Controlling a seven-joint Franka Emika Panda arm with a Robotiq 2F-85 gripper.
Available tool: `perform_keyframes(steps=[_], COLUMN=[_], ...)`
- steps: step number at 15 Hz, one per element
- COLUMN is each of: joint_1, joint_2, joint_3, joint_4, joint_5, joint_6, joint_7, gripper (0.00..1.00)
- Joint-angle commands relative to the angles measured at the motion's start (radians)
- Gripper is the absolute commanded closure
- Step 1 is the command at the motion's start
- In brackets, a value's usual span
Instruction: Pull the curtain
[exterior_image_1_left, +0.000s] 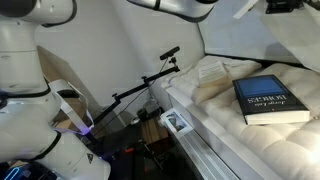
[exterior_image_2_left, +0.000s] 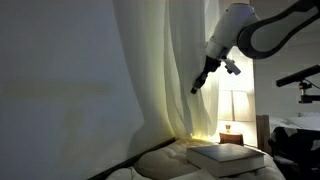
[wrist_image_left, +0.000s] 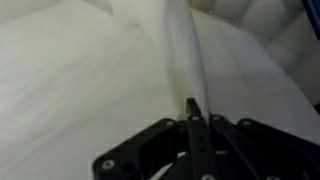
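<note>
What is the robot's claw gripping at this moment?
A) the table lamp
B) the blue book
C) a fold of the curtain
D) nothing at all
C: in the wrist view the gripper is closed on a fold of the curtain, while the blue book lies untouched on the mattress.

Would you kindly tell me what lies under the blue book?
The blue book lies on cream quilted bedding; the patch directly beneath it is covered by the book.
</note>
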Motion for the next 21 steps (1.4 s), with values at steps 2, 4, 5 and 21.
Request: perform_keyframes(steps=[2, 4, 5, 21], joint_1=[0.05, 0.067, 0.073, -0.008], joint_2=[-0.282, -0.384, -0.435, -1.377], joint_3=[-0.048, -0.069, -0.078, -0.039], joint_4=[-0.276, -0.36, -0.398, -0.972], joint_5=[-0.088, -0.174, -0.224, -0.766], joint_6=[0.076, 0.112, 0.127, 0.11], joint_7=[0.149, 0.245, 0.302, 0.919], gripper=[1.0, 1.0, 1.0, 1.0])
